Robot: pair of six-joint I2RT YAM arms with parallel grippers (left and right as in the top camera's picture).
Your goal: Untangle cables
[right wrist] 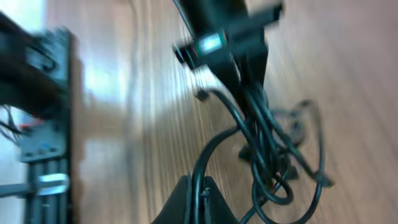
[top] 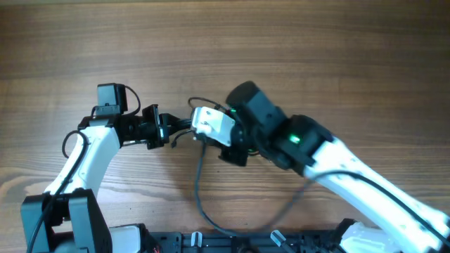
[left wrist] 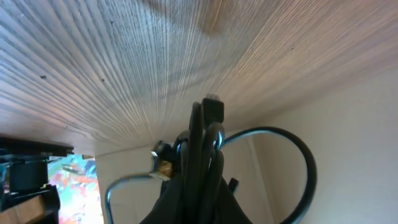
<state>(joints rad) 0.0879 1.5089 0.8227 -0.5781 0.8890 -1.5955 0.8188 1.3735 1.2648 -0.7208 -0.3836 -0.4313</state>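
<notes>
The cables (right wrist: 264, 140) sit mid-table (top: 281, 42) as a knotted bunch, pinched between the left gripper (top: 169, 131) and right gripper (top: 195, 128), both clamped on them; untangling looks barely begun.

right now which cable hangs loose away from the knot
None of them; they are all bunched in the knot.
</notes>
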